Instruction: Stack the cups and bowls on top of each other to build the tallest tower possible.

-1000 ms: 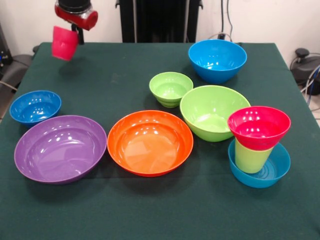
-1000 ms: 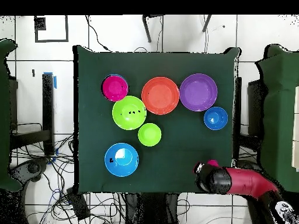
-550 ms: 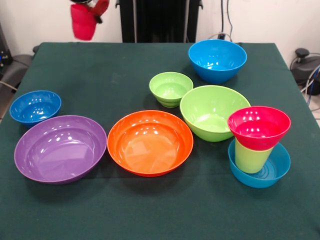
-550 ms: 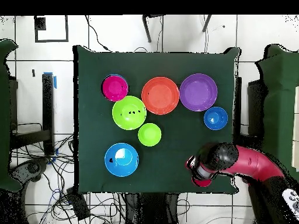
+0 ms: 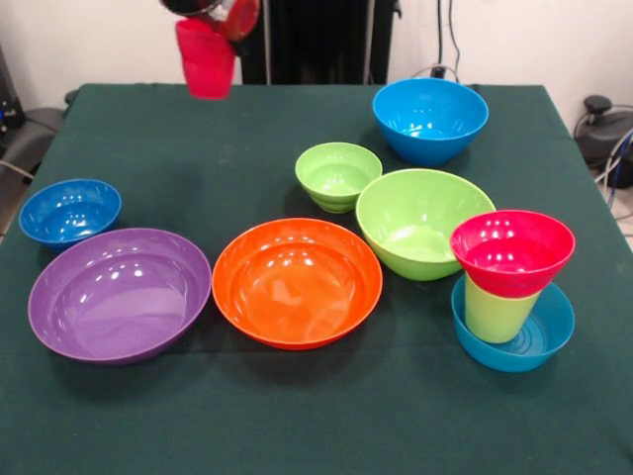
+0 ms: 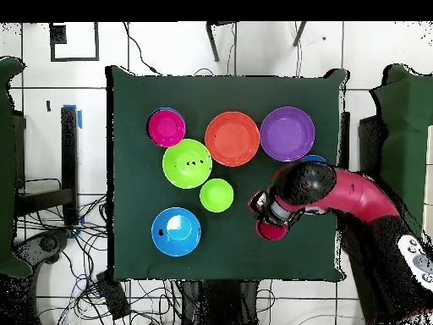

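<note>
Dark green cloth covers the table [image 5: 297,416]. Front view: the gripper [image 5: 211,8] at the top edge has its jaws closed on the red cup [image 5: 207,59], which hangs in the air above the far part of the table, left of centre. On the cloth stand a large teal-blue bowl [image 5: 430,119] at the far right, a small ribbed lime-green bowl [image 5: 338,175], a big lime-green bowl [image 5: 420,223] beside it, an orange bowl [image 5: 297,282] in the middle, a purple bowl [image 5: 119,294] and a small dark-blue bowl [image 5: 69,210] at the left. The tower [image 5: 511,292] stands at the near right: a teal-blue bowl, a lime-green cup in it, a red bowl on top; the big lime-green bowl sits just beside it. Overhead view: the red arm [image 6: 355,193] reaches over the table from the right and hides most of the dark-blue bowl; the cup shows red beneath its end. Against the picture half a second earlier, arm and cup have shifted sideways toward the table's middle; every bowl lies as before.
</note>
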